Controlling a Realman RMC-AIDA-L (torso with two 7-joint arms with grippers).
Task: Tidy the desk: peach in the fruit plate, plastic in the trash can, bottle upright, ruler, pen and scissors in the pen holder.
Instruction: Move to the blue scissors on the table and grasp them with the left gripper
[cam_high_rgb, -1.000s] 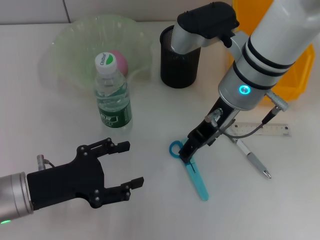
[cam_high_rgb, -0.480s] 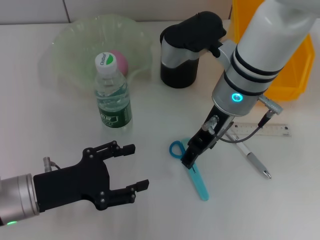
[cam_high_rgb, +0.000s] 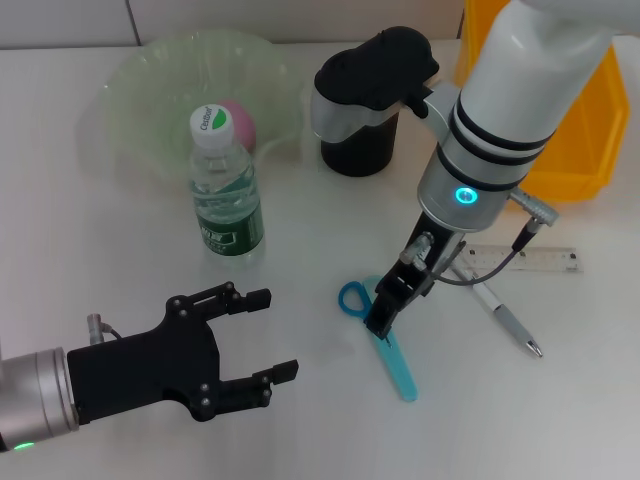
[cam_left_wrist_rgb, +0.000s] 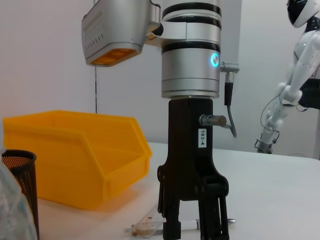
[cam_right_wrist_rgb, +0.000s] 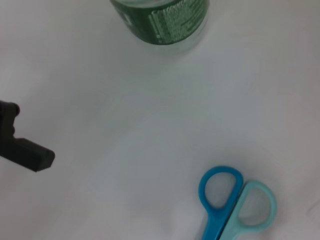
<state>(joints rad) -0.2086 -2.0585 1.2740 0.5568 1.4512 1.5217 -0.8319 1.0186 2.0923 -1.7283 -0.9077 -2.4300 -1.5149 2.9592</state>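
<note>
Blue scissors (cam_high_rgb: 392, 352) lie flat on the white desk, and their handles (cam_right_wrist_rgb: 235, 200) show at the bottom right of the right wrist view. My right gripper (cam_high_rgb: 384, 312) hangs straight over the pivot, fingers (cam_left_wrist_rgb: 171, 220) wide open. The left gripper (cam_high_rgb: 270, 335) hovers open and empty at the near left. A bottle (cam_high_rgb: 226, 190) stands upright. The pink peach (cam_high_rgb: 241, 121) rests in the green fruit plate (cam_high_rgb: 150, 90). Ruler (cam_high_rgb: 530, 260) and pen (cam_high_rgb: 510, 322) lie to the right. The black pen holder (cam_high_rgb: 355, 150) is partly hidden by my right arm. Plastic is in view.
A yellow bin (cam_high_rgb: 585, 130) stands at the back right, also seen in the left wrist view (cam_left_wrist_rgb: 75, 150). The bottle's base (cam_right_wrist_rgb: 160, 20) is close to the scissors' left. A white robot figure (cam_left_wrist_rgb: 295, 75) stands far off behind the desk.
My right arm has shifted slightly left and lowered onto the scissors. The left gripper edged right a second ago and has held still since.
</note>
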